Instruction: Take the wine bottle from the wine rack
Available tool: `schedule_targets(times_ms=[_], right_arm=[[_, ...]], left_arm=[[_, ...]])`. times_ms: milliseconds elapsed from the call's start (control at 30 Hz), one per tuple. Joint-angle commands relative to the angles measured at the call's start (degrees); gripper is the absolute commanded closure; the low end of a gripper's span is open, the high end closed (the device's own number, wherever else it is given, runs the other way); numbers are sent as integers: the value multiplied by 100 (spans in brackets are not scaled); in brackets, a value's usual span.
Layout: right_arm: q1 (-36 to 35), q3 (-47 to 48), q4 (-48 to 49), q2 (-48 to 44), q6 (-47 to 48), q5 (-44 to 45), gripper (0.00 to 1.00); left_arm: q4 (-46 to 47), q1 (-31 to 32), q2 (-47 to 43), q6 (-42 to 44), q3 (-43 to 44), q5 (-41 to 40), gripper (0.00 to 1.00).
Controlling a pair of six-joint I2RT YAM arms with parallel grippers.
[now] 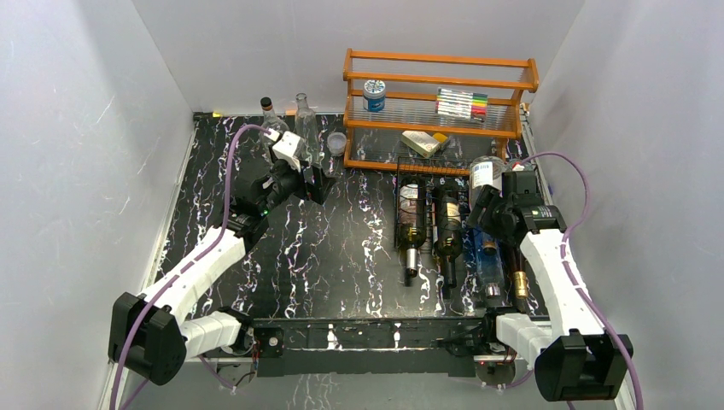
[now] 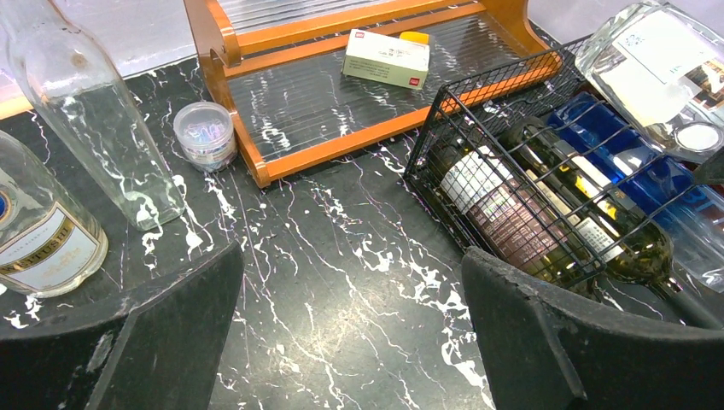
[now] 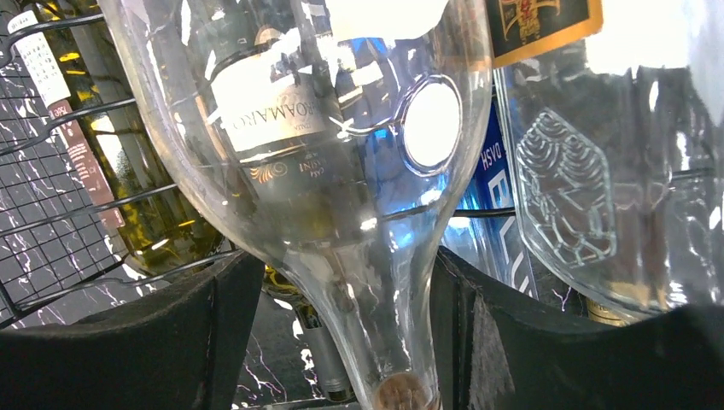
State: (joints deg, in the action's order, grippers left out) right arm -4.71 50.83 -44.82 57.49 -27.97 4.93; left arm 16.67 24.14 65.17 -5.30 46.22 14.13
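Black marbled tabletop (image 1: 341, 248) carries the wine rack (image 2: 499, 73). The clear wine bottle (image 3: 324, 171) lies on it, between the pads of the right gripper (image 3: 341, 286), which clamp its tapering shoulder, likely for a slip-proof lift. The left gripper (image 2: 350, 265) hangs spread wide, with the rack ahead to its right.

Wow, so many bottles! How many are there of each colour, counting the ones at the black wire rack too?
Clear bottles: 4
Dark bottles: 3
Blue bottle: 1
Total: 8
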Motion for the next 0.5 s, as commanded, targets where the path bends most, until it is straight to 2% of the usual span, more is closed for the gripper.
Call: schedule_targets(times_ms=[0,100,467], right_arm=[[31,-34,460,43,96,-206,22],[37,-138,602,74,89,-258,25],[31,-284,1300,234,138,-575,53]], left_arm=[[90,29,-33,64,-11,23,2],[100,25,-8,72,-8,46,2],[92,33,41,64,-10,74,2]])
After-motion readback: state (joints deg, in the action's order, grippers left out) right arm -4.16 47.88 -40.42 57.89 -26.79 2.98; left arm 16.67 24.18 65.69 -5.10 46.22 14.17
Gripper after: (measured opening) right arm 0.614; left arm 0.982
